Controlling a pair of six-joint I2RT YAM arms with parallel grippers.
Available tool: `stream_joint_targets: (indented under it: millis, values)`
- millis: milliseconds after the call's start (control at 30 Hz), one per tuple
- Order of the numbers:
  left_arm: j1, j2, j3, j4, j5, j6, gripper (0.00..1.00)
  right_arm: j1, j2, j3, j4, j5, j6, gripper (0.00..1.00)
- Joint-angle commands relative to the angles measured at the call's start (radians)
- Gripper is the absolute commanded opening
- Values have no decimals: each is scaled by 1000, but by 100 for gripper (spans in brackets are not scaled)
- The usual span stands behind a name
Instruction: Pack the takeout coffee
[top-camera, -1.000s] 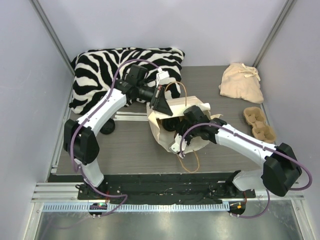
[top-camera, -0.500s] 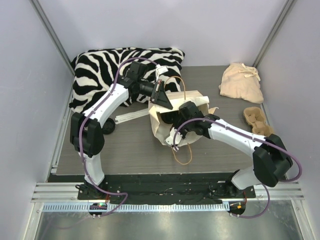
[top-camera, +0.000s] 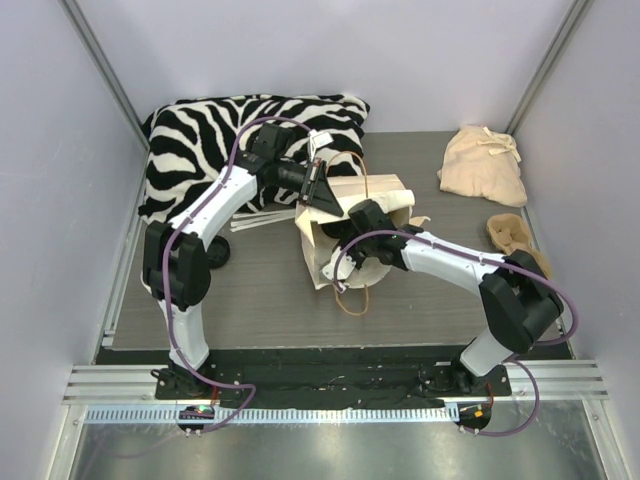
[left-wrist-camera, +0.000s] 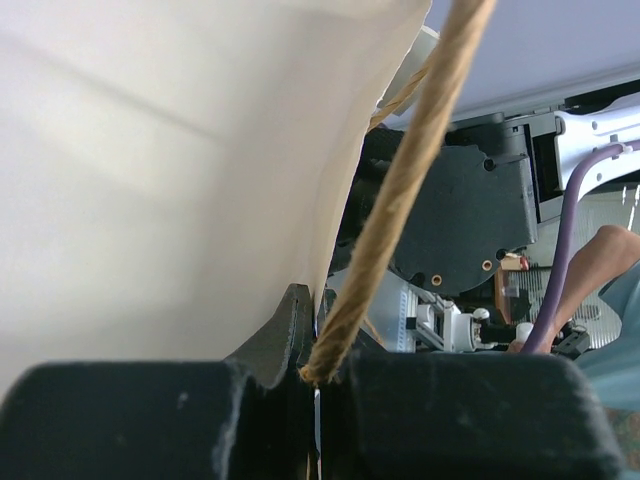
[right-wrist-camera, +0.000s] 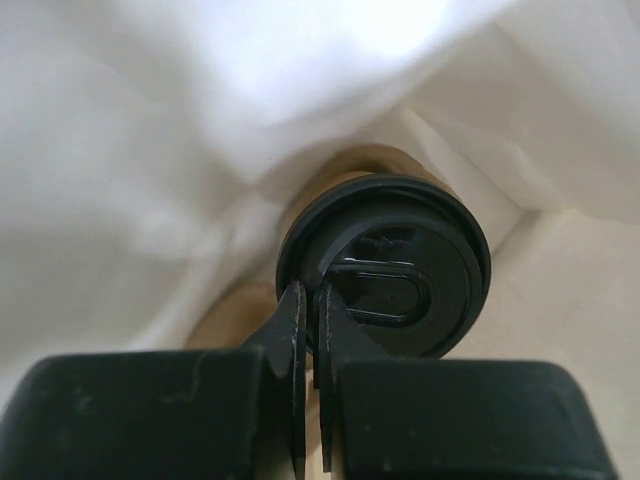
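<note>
A cream paper bag (top-camera: 330, 268) sits crumpled at the centre of a grey surface (top-camera: 250, 300), seen from above. The left fingers (top-camera: 322, 198) reach it from 11 o'clock. In the left wrist view they (left-wrist-camera: 300, 330) are closed tight on one of the bag's twine handles (left-wrist-camera: 400, 190). The twine rises from between the tips, and the bag's cream wall is just beside it at 9 o'clock. A second twine loop (top-camera: 350, 300) lies on the surface at the bag's 6 o'clock edge.

The right arm comes in from 4 o'clock and its fingers are inside the bag's mouth. The right wrist view looks into the bag, where the coffee cup (right-wrist-camera: 365, 158) sits in a brown cup carrier. Its black lid (right-wrist-camera: 400, 250) faces the camera and a strip of brown carrier shows past the lid at 12 o'clock. The right fingers (right-wrist-camera: 298, 320) are pressed almost together, their tips against the lid's rim at 8 o'clock. It cannot be told whether the rim is pinched between them. From above, the bag and arm hide most of the cup.

A zebra-striped cushion (top-camera: 200, 130) lies at 11 o'clock, a beige cloth (top-camera: 482, 165) at 2 o'clock and a cardboard cup carrier (top-camera: 510, 232) at 3 o'clock.
</note>
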Motion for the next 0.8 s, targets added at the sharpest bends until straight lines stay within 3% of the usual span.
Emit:
stream_joint_targets:
  millis: [0,300,767]
  values:
    - [6,-4,50,25,53,-48,0,-20,46,28,214,144,14,1]
    - [11,17,94,50,75,-136,0,-31,66,56,226,172,3,1]
    - [-26,-32,33,48,82,-238,0,-53,-87,97,-71,60,46,1]
